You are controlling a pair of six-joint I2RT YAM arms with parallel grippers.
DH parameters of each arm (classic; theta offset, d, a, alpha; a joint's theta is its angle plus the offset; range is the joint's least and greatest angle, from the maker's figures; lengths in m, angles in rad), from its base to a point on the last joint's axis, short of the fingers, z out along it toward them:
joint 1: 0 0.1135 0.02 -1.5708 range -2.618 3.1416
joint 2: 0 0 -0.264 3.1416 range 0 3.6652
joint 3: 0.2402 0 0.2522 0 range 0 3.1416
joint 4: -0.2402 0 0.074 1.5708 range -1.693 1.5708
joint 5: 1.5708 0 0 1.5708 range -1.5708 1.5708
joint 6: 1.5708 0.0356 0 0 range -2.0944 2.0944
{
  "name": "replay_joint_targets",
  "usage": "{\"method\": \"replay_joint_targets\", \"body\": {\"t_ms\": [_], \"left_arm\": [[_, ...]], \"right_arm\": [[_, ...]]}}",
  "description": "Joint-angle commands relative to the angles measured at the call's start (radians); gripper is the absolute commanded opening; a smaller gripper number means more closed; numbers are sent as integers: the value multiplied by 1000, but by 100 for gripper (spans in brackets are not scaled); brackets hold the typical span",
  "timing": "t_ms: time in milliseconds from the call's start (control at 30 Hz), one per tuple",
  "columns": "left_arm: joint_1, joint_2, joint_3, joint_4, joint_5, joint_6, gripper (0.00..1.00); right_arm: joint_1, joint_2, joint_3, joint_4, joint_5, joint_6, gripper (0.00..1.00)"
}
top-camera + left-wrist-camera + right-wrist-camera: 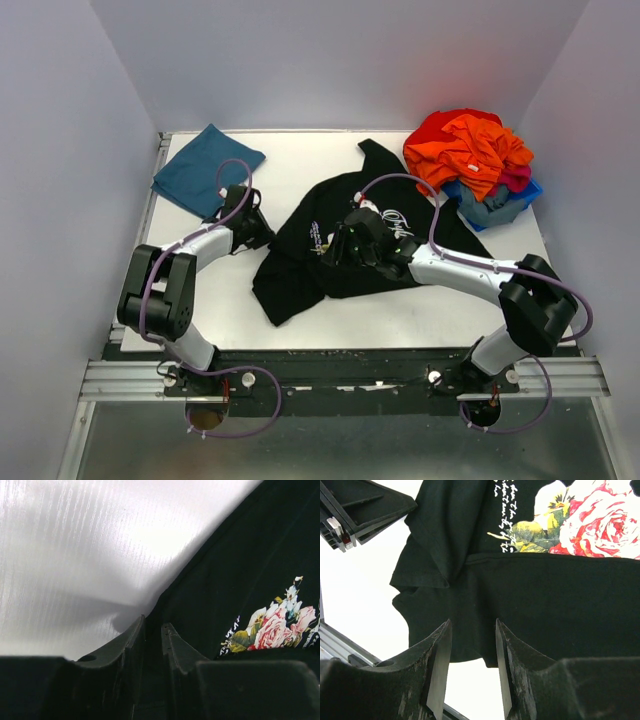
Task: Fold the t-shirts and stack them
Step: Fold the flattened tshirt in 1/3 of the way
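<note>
Black cotton jersey makes up the larger of the two garments: the black t-shirt (295,285) lies spread and rumpled in the middle of the table (400,312), chest up, one sleeve bunched at its left side and the hem nearest the arms. It looks light, limp and thin. I judge it will sag and drag rather than keep any shape, so it wants holding at an edge or corner, two points at once, not in the middle of a panel.

The floral print (590,525) and white lettering (506,527) sit flat and slightly glossy against the matte knit. A soft fold runs straight across below them.

The left fingers (132,647) are drawn close together with only a narrow slit between, and the shirt's curved edge runs right into that slit. It isn't pinched there yet. The right fingers (437,655) stand partly apart over the lower panel near the hem, gripping nothing that I can see.

The teal shirt (203,170) lies well apart at the far left corner, smooth and roughly squared. A heap of orange and red clothes (470,150) fills a blue bin (522,198) at the far right.
</note>
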Motion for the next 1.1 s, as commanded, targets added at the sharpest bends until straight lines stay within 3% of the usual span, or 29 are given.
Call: {"method": "replay_joint_targets", "body": {"t_ms": [0, 133, 367, 533, 600, 700, 733, 1067], "left_arm": [[0, 21, -2, 3, 18, 2, 34], [0, 23, 6, -43, -14, 25, 45], [0, 13, 20, -80, -66, 53, 49], [0, 41, 26, -80, -28, 65, 48], [0, 39, 23, -71, -17, 67, 37], [0, 10, 18, -59, -46, 70, 6], [0, 3, 27, -71, -70, 77, 0], [78, 53, 257, -203, -218, 145, 0]], "right_arm": [[-9, -30, -20, -16, 16, -9, 48], [-12, -33, -25, -8, 10, -7, 49], [-15, -31, -31, 2, 1, -6, 48], [-18, -36, -38, 7, -1, -4, 48], [-18, -36, -40, 11, -2, -3, 48], [-18, -36, -40, 11, -7, -3, 48], [-18, -36, -40, 11, -10, -4, 48], [-21, -54, -37, -10, -17, -23, 48]]}}
